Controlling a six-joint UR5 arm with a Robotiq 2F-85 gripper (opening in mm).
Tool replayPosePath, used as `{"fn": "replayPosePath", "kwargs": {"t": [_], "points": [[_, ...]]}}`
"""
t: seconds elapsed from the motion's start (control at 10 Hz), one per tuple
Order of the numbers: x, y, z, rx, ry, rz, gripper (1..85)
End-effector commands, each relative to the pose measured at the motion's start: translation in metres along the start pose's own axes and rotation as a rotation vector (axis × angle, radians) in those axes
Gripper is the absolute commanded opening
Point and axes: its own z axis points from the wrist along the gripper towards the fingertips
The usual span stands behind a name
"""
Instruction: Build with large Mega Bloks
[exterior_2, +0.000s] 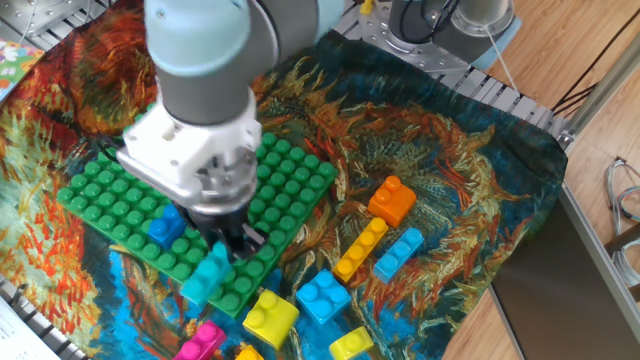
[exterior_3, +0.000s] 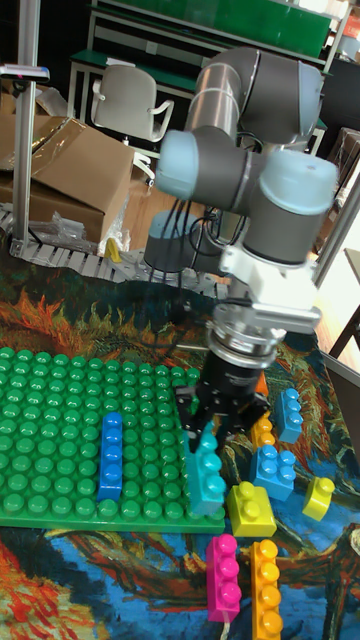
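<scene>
- Over the near right corner of the green studded plate (exterior_2: 120, 205), in the fixed view, my pincer (exterior_2: 228, 243) points down with its fingers closed on the top end of a long teal brick (exterior_2: 207, 275). The brick hangs tilted, its lower end over the plate's front edge.
- On the plate just left of my pincer sits a long blue brick (exterior_2: 167, 226), partly hidden by my wrist.
- On the patterned cloth (exterior_2: 450, 190) off the plate lie the loose bricks: a yellow square brick (exterior_2: 270, 316) and a light blue square brick (exterior_2: 323, 296) near the front, a long yellow brick (exterior_2: 360, 248), a small light blue brick (exterior_2: 399, 253) beside it, and an orange brick (exterior_2: 391, 201) farther back. A pink brick (exterior_2: 198, 342) and a small yellow brick (exterior_2: 351, 345) show at the bottom edge.
- At the plate's right edge, in the tall fixed view, my pincer (exterior_3: 214, 424) grips the teal brick (exterior_3: 207, 474) from above; it is held in the air above the green studded plate (exterior_3: 60, 420).
- The long blue brick (exterior_3: 111, 455) stands on the plate, well apart from the teal one.
- On the cloth to the right lie the yellow square brick (exterior_3: 250, 508), the light blue square brick (exterior_3: 274, 470) and the small yellow brick (exterior_3: 319, 495); nearer the camera, the pink brick (exterior_3: 222, 576) lies beside a long orange brick (exterior_3: 266, 587).
</scene>
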Motion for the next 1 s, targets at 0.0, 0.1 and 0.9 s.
{"fn": "replayPosePath", "kwargs": {"t": [0.0,0.1,0.9], "points": [[0.02,-0.026,-0.008,-0.066,-0.018,-0.041,1.3],[0.02,-0.025,-0.008,-0.066,-0.017,-0.025,1.3],[0.045,-0.088,-0.023,-0.057,-0.007,-0.03,1.3]]}}
